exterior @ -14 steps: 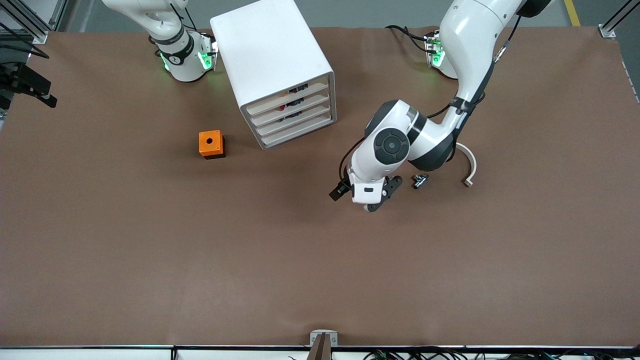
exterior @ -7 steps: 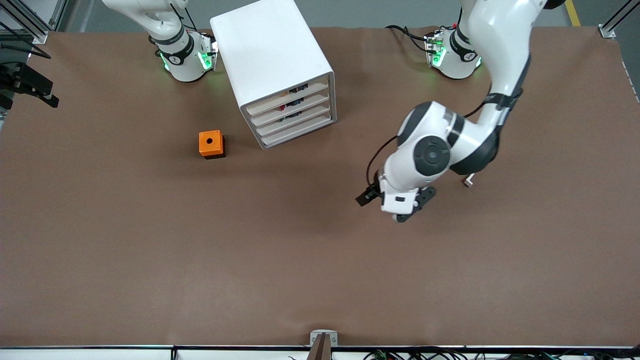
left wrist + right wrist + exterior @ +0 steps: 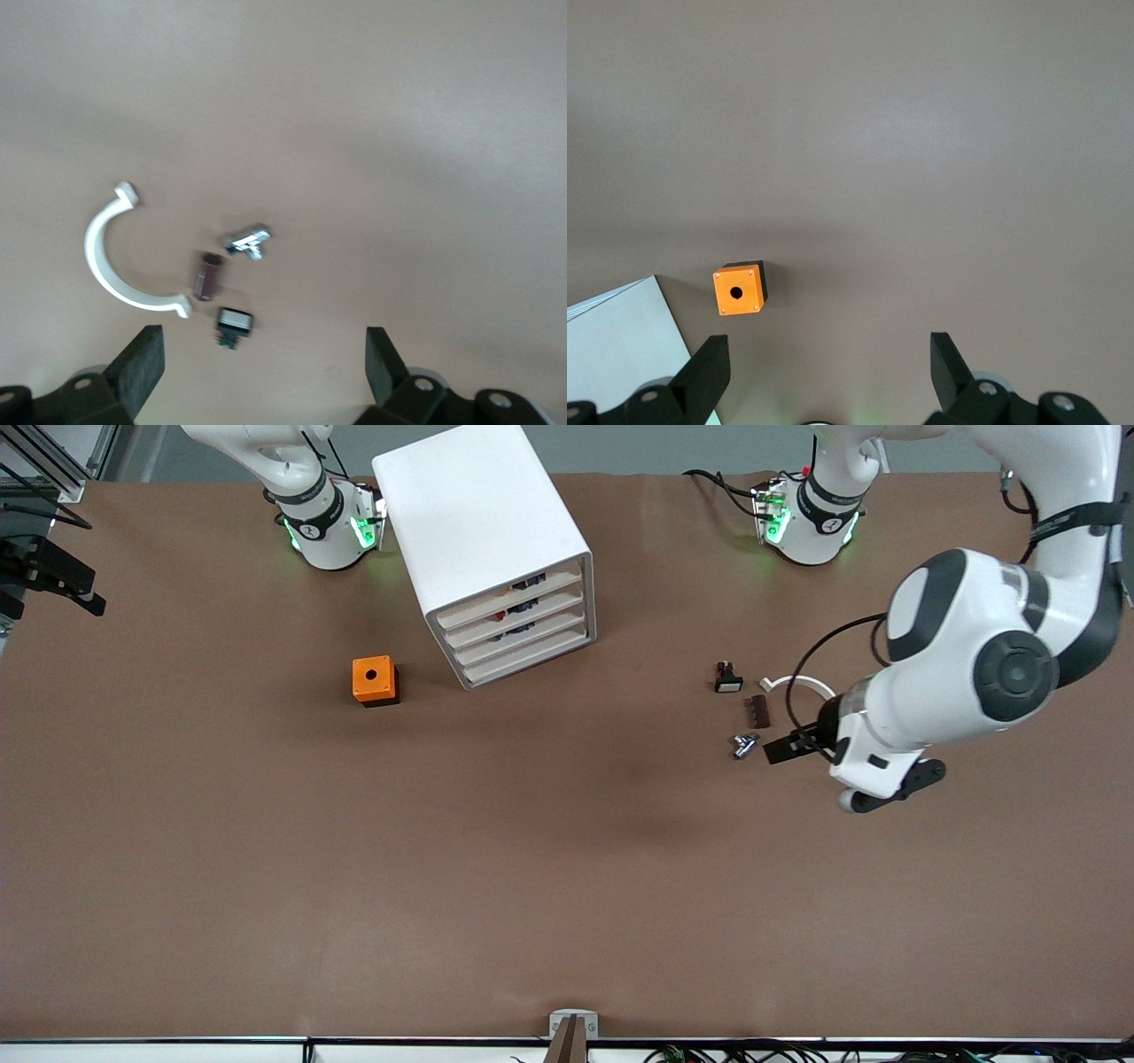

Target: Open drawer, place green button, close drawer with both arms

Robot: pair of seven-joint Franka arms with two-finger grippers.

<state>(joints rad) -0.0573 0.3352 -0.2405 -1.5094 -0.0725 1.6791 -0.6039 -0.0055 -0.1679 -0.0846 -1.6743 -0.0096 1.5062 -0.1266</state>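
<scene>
1. We are viewing the white cabinet (image 3: 496, 549) standing between the two arm bases; all four of its drawers are sitting shut.
2. The drawer (image 3: 524, 641), third from the top, is showing something dark at its front.
3. We are not seeing a green-capped button in any view; a black button with a white square cap (image 3: 727, 679) is lying near a white curved clip (image 3: 796, 684), a small brown ridged part (image 3: 758, 710) and a small metal fitting (image 3: 743, 745).
4. The left gripper (image 3: 261, 376) is hanging in the air over the bare table just beside these small parts, fingers spread wide and gripping nothing.
5. The right gripper (image 3: 826, 372) is waiting high over the table near the cabinet, fingers (image 3: 709, 367) spread wide and empty.
6. The orange cube with a hole (image 3: 374, 680) is resting beside the cabinet, toward the right arm's end.
</scene>
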